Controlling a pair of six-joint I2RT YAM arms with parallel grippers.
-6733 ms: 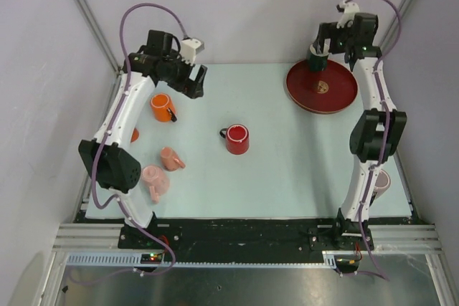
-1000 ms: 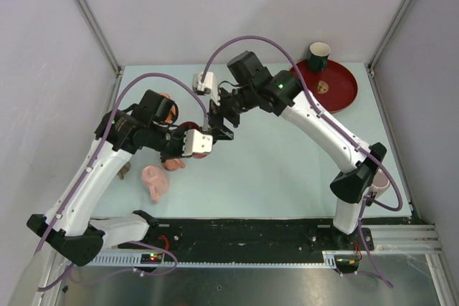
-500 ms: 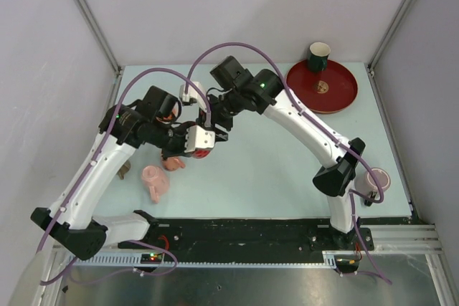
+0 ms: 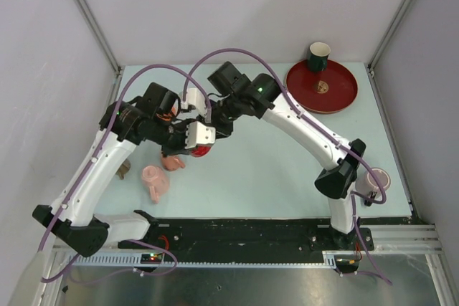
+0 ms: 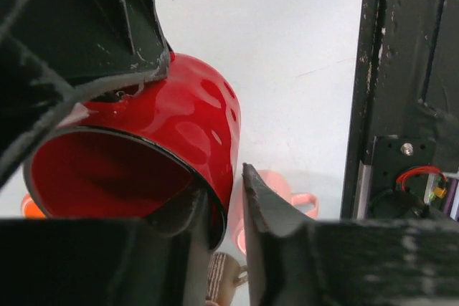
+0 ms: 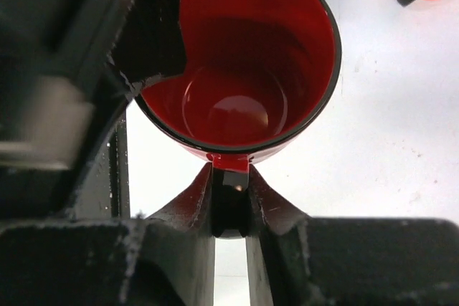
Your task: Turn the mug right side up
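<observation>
— Where is the glossy red ceramic mug [image 4: 201,150]?
— About nine o'clock from the middle of the pale tabletop [image 4: 287,155], caught between both arms. The right gripper [image 6: 229,179] is closed on its dark handle [image 6: 230,209], at six o'clock of the rim in that wrist's view.
— And the left gripper [image 5: 222,193]?
— Pinched on the mug's wall, one finger inside the mouth and one outside, near ten o'clock.
— Why two holds?
— Probably a hand-off: the handle grip steers the turn while the rim pinch steadies it. The mouth faces the right wrist camera, so the mug is tilted well off upright. Its base is clear of the table.
</observation>
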